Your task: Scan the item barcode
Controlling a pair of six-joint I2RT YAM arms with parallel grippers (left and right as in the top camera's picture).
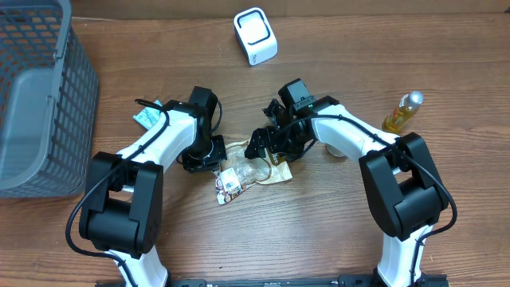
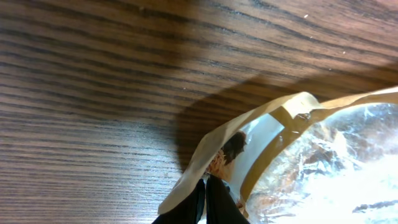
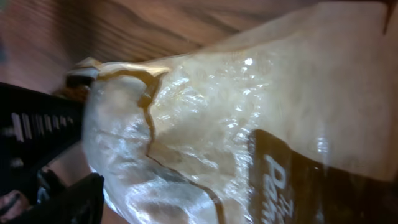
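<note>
The snack bag (image 1: 249, 173) is lying mid-frame on the wooden surface (image 1: 319, 231). The left gripper (image 2: 205, 186) is pinching the bag's tan edge towards the frame's left, jaws clamped on it. The right gripper (image 1: 268, 146) is hovering at the bag's other end, jaws standing wide apart; I cannot tell whether they touch it. The white scanner (image 1: 255, 35) is sitting at upper centre.

Items recorded: there was one table (image 1: 319, 231). On it stood one basket (image 1: 32, 96), one scanner (image 1: 255, 36), one bottle (image 1: 401, 113), one bag (image 1: 247, 174) and one packet (image 1: 147, 118). Arms numbered two: left arm (image 1: 151, 143), right arm (image 1: 351, 131).
</note>
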